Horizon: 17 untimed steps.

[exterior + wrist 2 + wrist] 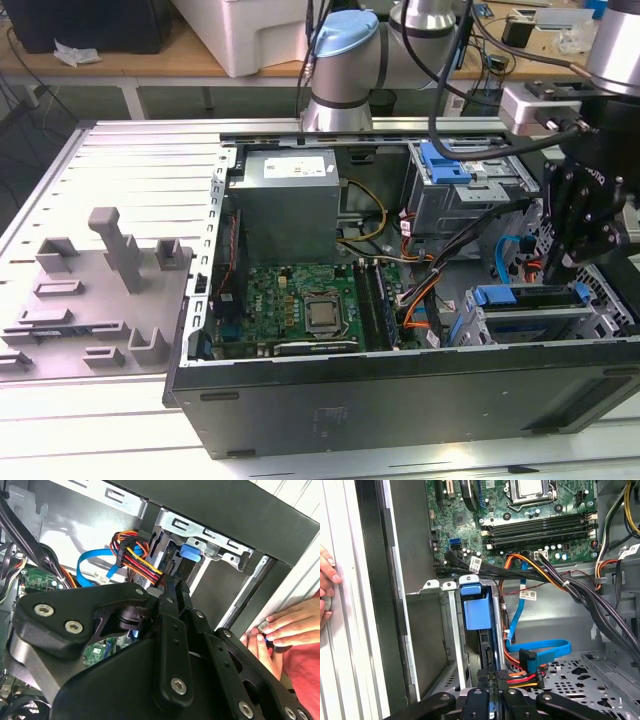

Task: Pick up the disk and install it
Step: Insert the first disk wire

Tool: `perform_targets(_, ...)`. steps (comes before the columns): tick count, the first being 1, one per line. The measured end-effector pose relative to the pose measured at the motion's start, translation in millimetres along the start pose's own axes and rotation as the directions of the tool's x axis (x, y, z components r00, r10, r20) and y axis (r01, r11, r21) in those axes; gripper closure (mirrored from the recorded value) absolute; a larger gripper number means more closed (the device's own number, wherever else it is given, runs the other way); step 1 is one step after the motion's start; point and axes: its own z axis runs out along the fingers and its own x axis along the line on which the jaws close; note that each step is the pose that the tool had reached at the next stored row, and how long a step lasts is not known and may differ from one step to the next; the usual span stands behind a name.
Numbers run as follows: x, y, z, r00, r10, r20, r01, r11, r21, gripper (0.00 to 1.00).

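Gripper point(174, 586): black linkage with the fingers drawn close together to a narrow tip. It points down into the lower drive bay point(520, 325). Whether the tip pinches anything cannot be told.
Disk point(545, 296): sits in the lower drive bay at the exterior view's right, directly under the gripper, with a blue rail along its upper edge.
Blue latch point(476, 607): on top of the metal bay, just beyond the gripper tip.
Power cable point(137, 555): red, yellow and black bundle ending in a connector beside the gripper tip.
Blue data cable point(540, 650): looped on the case floor near the bay.
Motherboard point(300, 300): mid-case, well apart from the gripper.
Power supply point(290, 200): grey box at the far side of the case.
Computer case point(400, 400): lies on its side with the side panel off.
Hand point(287, 625): a person's fingers rest on the table by the outer edge of the case, near the bay.
Grey fixture point(110, 270): on the table point(130, 160) at the exterior view's left, apart from the case.
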Motion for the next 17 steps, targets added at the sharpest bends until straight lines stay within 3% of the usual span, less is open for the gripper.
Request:
perform_targets(14,0.4,-0.7,0.5,1.0000,0.000,0.0031,0.000,1.0000,-0.0026,0.83)
perform_targets(17,0.7,-0.8,0.6,1.0000,0.000,0.0066,0.000,1.0000,-0.0031,0.83)
